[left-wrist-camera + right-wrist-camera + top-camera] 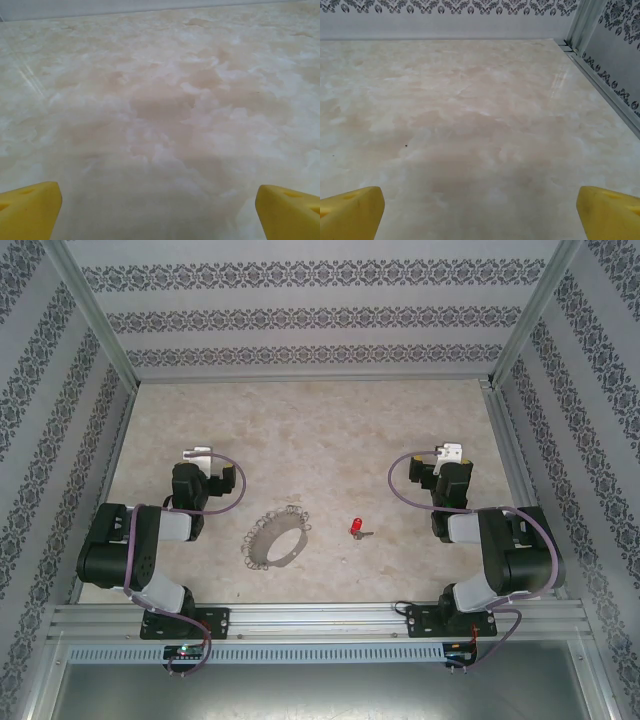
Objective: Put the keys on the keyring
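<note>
The keyring (277, 536), a wide silvery wire loop fringed with small metal pieces, lies on the marbled table between the two arms, nearer the left one. To its right, well apart from it, lies the key (357, 529) with its red rounded head and short grey blade. My left gripper (198, 454) points toward the back of the table, left of the keyring. Its yellow fingertips (30, 210) stand wide apart over bare table, so it is open. My right gripper (452, 453) mirrors it, right of the key, open too, with yellow fingertips (351, 212) spread over bare surface.
Patterned walls (300, 315) and metal frame posts (520, 325) enclose the table on three sides. A metal rail (320, 620) at the near edge carries both arm bases. A wall corner and post (580, 30) stand ahead and right of the right gripper.
</note>
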Robot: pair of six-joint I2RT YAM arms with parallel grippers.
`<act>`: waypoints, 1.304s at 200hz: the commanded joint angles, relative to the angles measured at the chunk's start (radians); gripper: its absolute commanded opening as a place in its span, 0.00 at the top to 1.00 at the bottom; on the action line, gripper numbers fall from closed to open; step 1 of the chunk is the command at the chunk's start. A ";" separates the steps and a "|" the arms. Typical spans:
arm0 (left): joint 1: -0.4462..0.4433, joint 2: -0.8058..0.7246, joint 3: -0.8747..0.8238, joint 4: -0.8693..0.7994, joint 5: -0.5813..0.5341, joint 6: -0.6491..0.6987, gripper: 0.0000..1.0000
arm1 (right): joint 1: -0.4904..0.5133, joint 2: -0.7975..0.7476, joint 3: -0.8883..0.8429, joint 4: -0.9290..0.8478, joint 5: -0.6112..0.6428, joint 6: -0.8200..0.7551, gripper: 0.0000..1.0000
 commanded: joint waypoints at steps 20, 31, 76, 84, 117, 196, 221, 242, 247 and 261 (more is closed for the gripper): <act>0.011 0.005 0.020 0.001 0.018 -0.016 0.00 | 0.010 -0.004 0.012 0.026 0.013 0.014 0.02; 0.011 0.005 0.019 -0.001 0.020 -0.016 0.00 | 0.010 -0.004 0.012 0.027 0.014 0.014 0.02; 0.015 0.005 0.020 -0.001 0.021 -0.017 0.00 | 0.007 -0.002 0.016 0.021 0.008 0.016 0.02; 0.014 0.004 0.022 -0.005 0.024 -0.017 0.00 | 0.007 -0.004 0.016 0.021 0.008 0.017 0.02; 0.020 0.005 0.026 -0.010 0.035 -0.020 0.00 | 0.005 -0.004 0.018 0.017 0.006 0.019 0.02; 0.022 0.007 0.025 -0.010 0.036 -0.020 0.00 | -0.005 -0.003 0.018 0.016 -0.017 0.025 0.02; 0.020 -0.004 0.029 -0.021 0.031 -0.020 0.01 | -0.008 -0.025 0.022 0.018 -0.017 0.027 0.02; 0.022 -0.072 0.103 -0.204 -0.015 -0.039 0.01 | 0.002 -0.133 0.099 -0.223 0.006 0.017 0.02; 0.023 -0.085 0.120 -0.244 -0.013 -0.038 0.01 | 0.008 -0.150 0.101 -0.234 0.010 0.010 0.02; 0.020 -0.109 0.164 -0.343 -0.008 -0.042 0.01 | 0.026 -0.200 0.099 -0.256 0.050 0.008 0.02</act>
